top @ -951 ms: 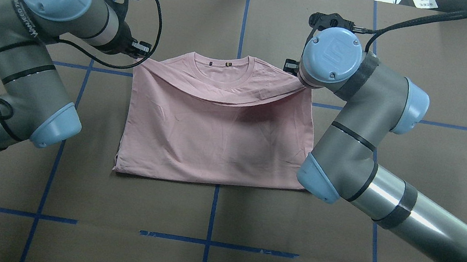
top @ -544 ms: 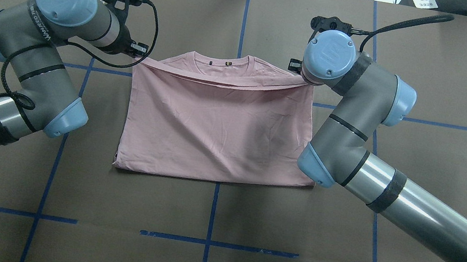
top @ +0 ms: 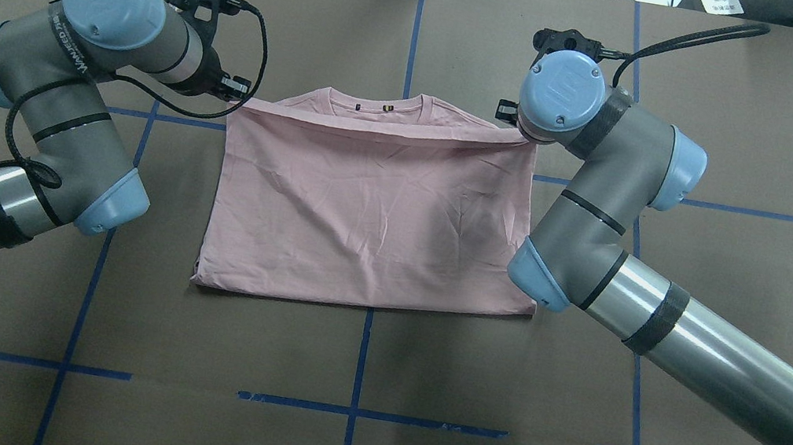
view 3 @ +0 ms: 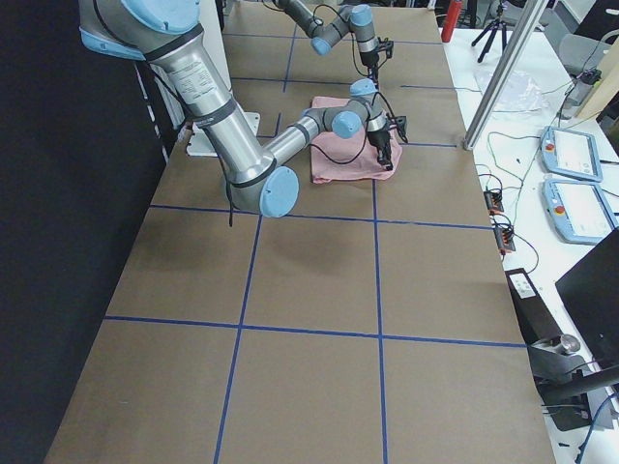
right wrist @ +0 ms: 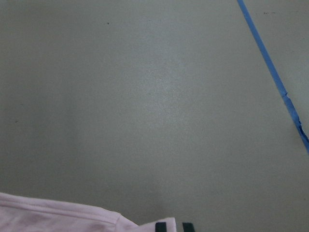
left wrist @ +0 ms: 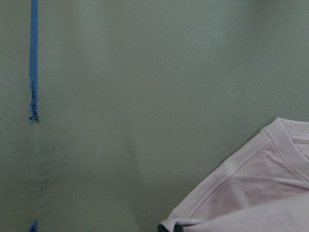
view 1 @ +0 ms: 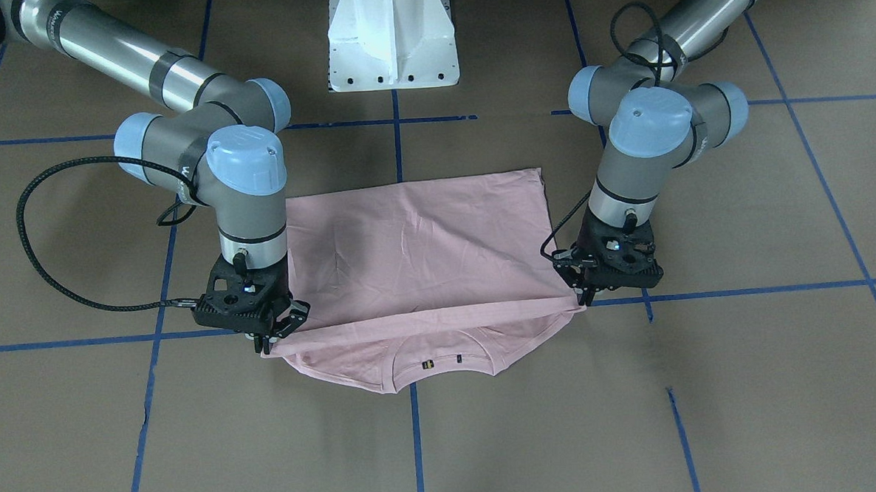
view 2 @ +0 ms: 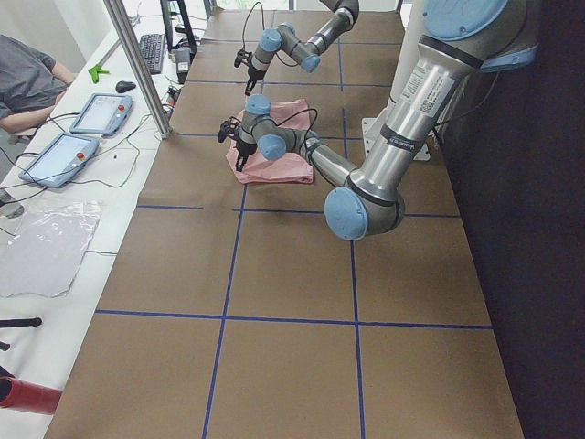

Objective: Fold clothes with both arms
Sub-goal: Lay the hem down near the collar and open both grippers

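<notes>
Between the earlier overhead views and this moment, the raised edge of the pale pink T-shirt [top: 365, 218] had travelled away from the robot. It had drawn from a sagging curve into a nearly straight line just short of the collar [view 1: 443, 364], while the left arm [top: 67, 91] had shifted slightly toward the garment. We found the T-shirt lying in the middle of the brown paper-covered table [top: 356, 375], across the central blue tape line [top: 411, 42] and between the two arms. Its robot-side half was doubled over the far half, so that only a strip of shoulders and the ribbed collar showed beyond the free edge. The left gripper [view 1: 584, 299] pointed down at one end of that edge and the right gripper [view 1: 267, 346] at the other. Each had its fingers drawn narrow and pinched on a corner of the upper layer, low over the table. In the left wrist view we saw a dark fingertip at the bottom border with cloth gathered at it. In the right wrist view two dark pads stood close together beside the hem. The white pedestal base [view 1: 392, 33] stood at the robot's edge of the table, and a seated person [view 2: 27, 82] appeared in the exterior left view.
</notes>
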Robot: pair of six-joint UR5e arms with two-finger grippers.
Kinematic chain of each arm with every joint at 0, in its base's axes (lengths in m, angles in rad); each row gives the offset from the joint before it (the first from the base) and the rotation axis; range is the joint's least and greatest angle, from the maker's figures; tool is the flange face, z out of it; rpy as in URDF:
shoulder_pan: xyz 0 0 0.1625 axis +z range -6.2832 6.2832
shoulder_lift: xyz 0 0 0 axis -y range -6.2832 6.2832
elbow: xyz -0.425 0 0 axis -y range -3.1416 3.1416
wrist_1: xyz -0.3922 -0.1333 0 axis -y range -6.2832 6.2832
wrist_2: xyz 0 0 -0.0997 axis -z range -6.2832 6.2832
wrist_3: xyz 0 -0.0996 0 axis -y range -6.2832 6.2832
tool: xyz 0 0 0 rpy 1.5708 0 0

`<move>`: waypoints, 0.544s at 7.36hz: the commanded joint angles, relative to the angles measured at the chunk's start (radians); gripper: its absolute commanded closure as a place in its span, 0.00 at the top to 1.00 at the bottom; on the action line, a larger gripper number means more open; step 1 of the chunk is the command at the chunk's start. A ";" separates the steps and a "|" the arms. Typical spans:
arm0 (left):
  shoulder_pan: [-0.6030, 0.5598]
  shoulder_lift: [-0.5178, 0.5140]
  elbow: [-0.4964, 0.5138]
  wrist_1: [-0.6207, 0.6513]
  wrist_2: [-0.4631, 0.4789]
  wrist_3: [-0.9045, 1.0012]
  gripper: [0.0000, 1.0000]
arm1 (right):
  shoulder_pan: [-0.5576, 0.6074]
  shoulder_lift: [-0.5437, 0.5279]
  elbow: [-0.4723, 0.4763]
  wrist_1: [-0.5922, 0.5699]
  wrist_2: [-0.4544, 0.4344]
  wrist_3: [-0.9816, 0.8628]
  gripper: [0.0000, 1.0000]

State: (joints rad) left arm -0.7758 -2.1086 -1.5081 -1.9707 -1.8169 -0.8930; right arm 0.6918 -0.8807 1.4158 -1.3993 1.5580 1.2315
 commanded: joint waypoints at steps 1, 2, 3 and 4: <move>0.000 0.016 -0.018 -0.052 -0.005 -0.001 1.00 | 0.000 0.006 -0.009 0.002 0.002 -0.030 1.00; 0.000 0.062 -0.088 -0.054 -0.009 -0.001 1.00 | 0.006 0.009 0.000 0.014 0.010 -0.094 1.00; 0.007 0.131 -0.198 -0.050 -0.010 -0.003 1.00 | 0.026 -0.004 0.002 0.049 0.077 -0.127 1.00; 0.024 0.216 -0.295 -0.053 -0.007 -0.020 1.00 | 0.050 -0.012 0.012 0.068 0.139 -0.164 1.00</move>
State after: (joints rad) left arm -0.7674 -1.9878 -1.6822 -2.0204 -1.8251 -0.8989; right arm 0.7156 -0.8826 1.4181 -1.3596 1.6245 1.1166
